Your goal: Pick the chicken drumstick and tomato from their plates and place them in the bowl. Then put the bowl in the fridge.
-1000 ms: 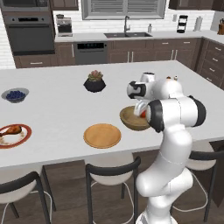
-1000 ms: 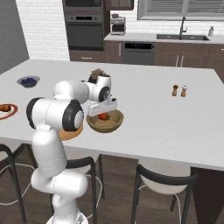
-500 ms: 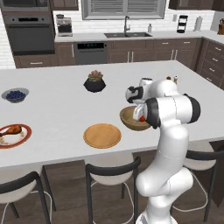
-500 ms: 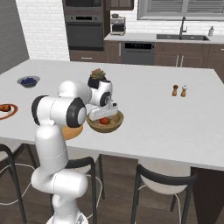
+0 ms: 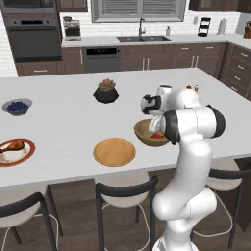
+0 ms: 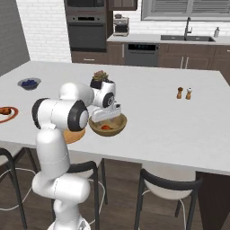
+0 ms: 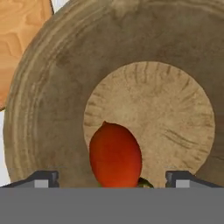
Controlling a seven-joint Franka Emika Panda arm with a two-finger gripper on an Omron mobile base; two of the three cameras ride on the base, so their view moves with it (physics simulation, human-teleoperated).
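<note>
Hand view first: I'm looking straight down into the bowl (image 7: pixel 131 87), and the tomato (image 7: pixel 115 155) sits on its flat bottom, low in the picture between my two fingertips (image 7: pixel 41 179). The tips stand wide apart with a clear gap on both sides of the tomato, so my hand (image 7: pixel 112 180) is spread open and holding nothing. The tomato's lower edge is cut off, so I can't tell how far above it I am.

Compared with a second ago, from the left base view my hand (image 5: pixel 156 122) has lifted a bit and pulled back over the bowl (image 5: pixel 145 132), and my arm has swung slightly. The bowl, the wooden plate (image 5: pixel 114 152) and everything else on the bench (image 5: pixel 68 122) haven't budged.

The chicken drumstick (image 5: pixel 13 145) is on the red-rimmed plate (image 5: pixel 15 151) way over at the left edge, well apart from the bowl. In the right base view that plate (image 6: pixel 8 112) is clipped by the frame, and my arm hides most of the wooden plate (image 6: pixel 72 136). The tomato (image 6: pixel 106 127) is just a small red spot inside the bowl (image 6: pixel 108 126) there.
</note>
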